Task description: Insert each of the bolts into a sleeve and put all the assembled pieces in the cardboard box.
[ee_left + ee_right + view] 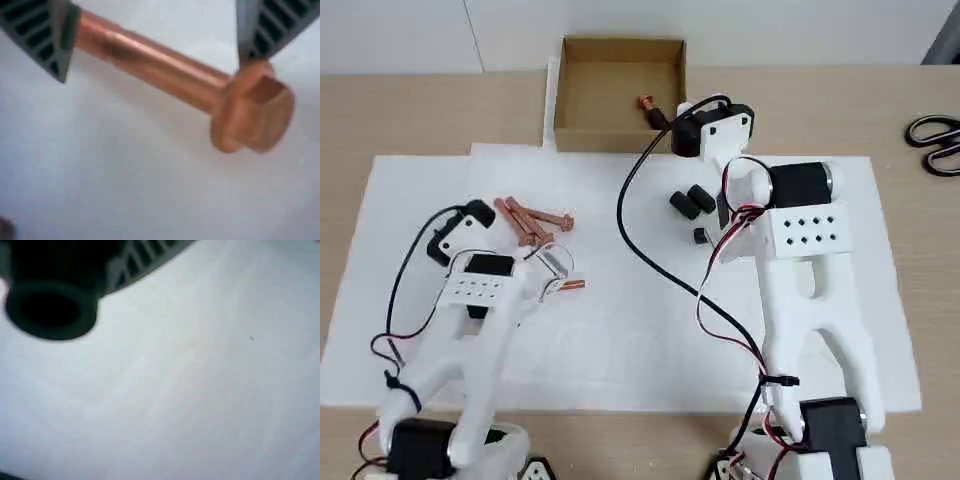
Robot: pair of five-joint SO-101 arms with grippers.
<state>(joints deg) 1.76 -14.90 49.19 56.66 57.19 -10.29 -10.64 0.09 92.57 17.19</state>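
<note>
A white sheet (620,340) covers the middle of the wooden worktop (380,110). The cardboard box (582,95) sits at the far edge, about midway along. Inside it, against the wall on the right-edge side, lies one assembled piece (650,108): a copper bolt with a dark sleeve on it.

The left arm stands at the near left corner. Its left claw (555,268) is down over the sheet, toward the near edge from a little heap of copper bolts (530,220). From its wrist camera the claw is wide open. The two ribbed fingers (55,40) stand at either end of a single bolt (165,70) that lies flat on the sheet between them. One finger is by the tip of the shaft, the other just over the flanged head, and neither looks to be pressing on it. From above, that same bolt (570,286) shows beside the claw, apart from the heap.

The right arm reaches from the near edge toward the box, and the right claw (704,230) hangs over the sheet. It looks to be closed on a black sleeve (50,310), with the open bore facing the wrist camera and a ribbed finger (140,260) tight beside it. Two loose sleeves (692,202) lie side by side just beyond it, between the claw and the box.

A pair of scissors (935,140) rests on bare wood at the right edge.
</note>
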